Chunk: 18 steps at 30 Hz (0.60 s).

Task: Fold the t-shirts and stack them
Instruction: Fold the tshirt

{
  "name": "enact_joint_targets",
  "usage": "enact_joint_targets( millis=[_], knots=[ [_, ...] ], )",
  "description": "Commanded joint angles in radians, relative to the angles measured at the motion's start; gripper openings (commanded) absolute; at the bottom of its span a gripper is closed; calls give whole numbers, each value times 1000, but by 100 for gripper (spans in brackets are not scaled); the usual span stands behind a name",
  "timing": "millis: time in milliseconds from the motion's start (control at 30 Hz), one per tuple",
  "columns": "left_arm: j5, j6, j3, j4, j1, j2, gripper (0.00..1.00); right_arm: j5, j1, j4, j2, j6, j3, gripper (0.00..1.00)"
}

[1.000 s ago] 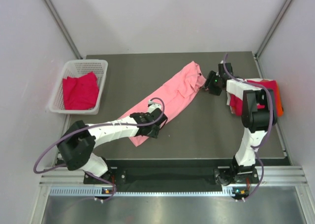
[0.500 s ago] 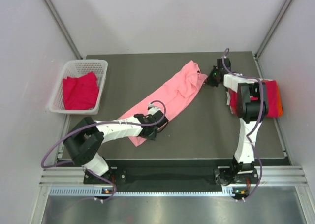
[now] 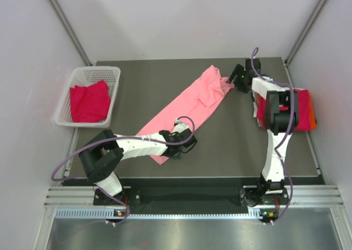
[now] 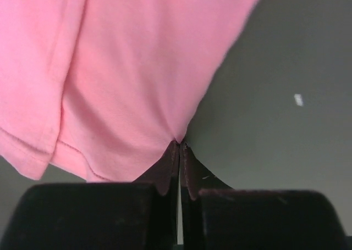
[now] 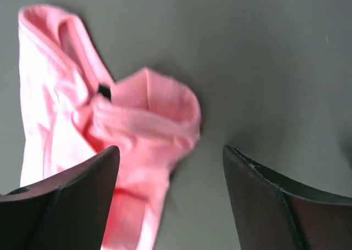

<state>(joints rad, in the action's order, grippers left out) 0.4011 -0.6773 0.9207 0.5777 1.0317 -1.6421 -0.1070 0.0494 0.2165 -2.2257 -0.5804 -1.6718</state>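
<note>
A salmon-pink t-shirt (image 3: 192, 101) lies in a long diagonal strip across the dark table. My left gripper (image 3: 186, 143) is at its near end, jaws shut, with the cloth's side edge drawn to a point at the tips (image 4: 180, 145). The pink cloth (image 4: 121, 68) spreads away from them to the left. At the shirt's far end, my right gripper (image 3: 234, 81) stands open (image 5: 170, 148) over a bunched sleeve and collar (image 5: 143, 112), gripping nothing. More crimson t-shirts (image 3: 88, 103) lie in the basket.
A white mesh basket (image 3: 93, 70) sits at the table's left edge. A crimson stack (image 3: 302, 112) with an orange edge (image 3: 312, 115) lies at the right edge, partly under the right arm. Bare grey table (image 3: 236, 145) shows between shirt and stack.
The left gripper has shut on the shirt's edge and shifted right along the near end. The right gripper has moved farther back to the shirt's far corner. The shirt lies straighter.
</note>
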Motion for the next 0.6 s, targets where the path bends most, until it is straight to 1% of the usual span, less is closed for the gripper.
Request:
enact_joint_targets(
  millis=[0,67,133,167,200,267,300,400,433,467,533,567],
  knots=[
    [-127,-59,21,-16,62,-93,0,-49,-14,-23,109,7,79,78],
    [-130,-80,71,-13,108,-130,0,-82,-28,-40,153,-1,118,78],
    [-143,-105,113,-9,137,-180,0,-103,-36,-49,196,-6,145,80],
    [-151,-113,159,-6,165,-195,0,-105,-39,-45,211,-4,152,82],
    [-172,-120,182,-7,177,-212,0,-96,-40,-29,228,4,156,87],
    [-189,-142,255,-18,212,-254,0,-76,-42,-16,279,14,181,89],
    [-200,-152,282,-21,226,-268,0,-62,-42,-9,316,23,207,93],
    [-219,-174,398,-19,281,-314,1,-48,-43,1,374,40,253,94],
    [-234,-174,429,-18,292,-335,8,-51,-43,6,386,45,264,94],
    [-235,-171,482,-1,312,-343,29,-54,-42,9,397,53,274,94],
    [-232,-168,518,17,327,-337,48,-69,-42,18,434,57,310,94],
    [-232,-166,527,28,329,-326,59,-77,-42,20,446,60,325,94]
  ],
)
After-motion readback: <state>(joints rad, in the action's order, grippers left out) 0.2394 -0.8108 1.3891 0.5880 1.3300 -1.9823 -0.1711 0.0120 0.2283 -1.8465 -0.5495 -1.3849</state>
